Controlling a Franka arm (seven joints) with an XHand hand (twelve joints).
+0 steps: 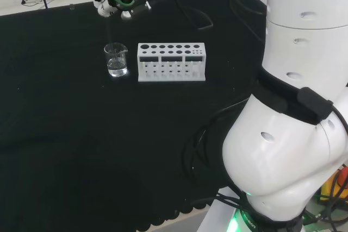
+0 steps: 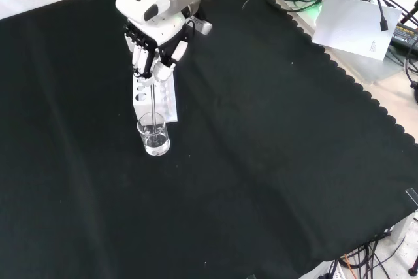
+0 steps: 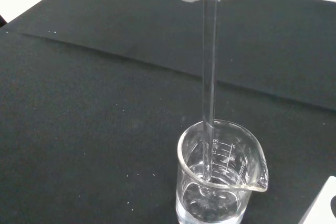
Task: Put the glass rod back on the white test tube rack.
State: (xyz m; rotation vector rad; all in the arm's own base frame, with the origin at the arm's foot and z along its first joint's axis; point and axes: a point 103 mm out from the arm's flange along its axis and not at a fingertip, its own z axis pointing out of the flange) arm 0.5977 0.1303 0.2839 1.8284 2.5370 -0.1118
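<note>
Hand (image 2: pixel 155 47) curled round the upper end of the glass rod (image 3: pixel 210 77), held upright so its lower end dips into the beaker (image 3: pixel 220 179) (apparently holding clear liquid). White test tube rack (image 1: pixel 171 61) stands just beside the beaker, awaiting the rod.

Black cloth (image 2: pixel 274 161) all over, white rack (image 1: pixel 171 62) at upper centre of the head view, clear beaker (image 1: pixel 116 60), black-and-white hand (image 2: pixel 155 45)
</note>
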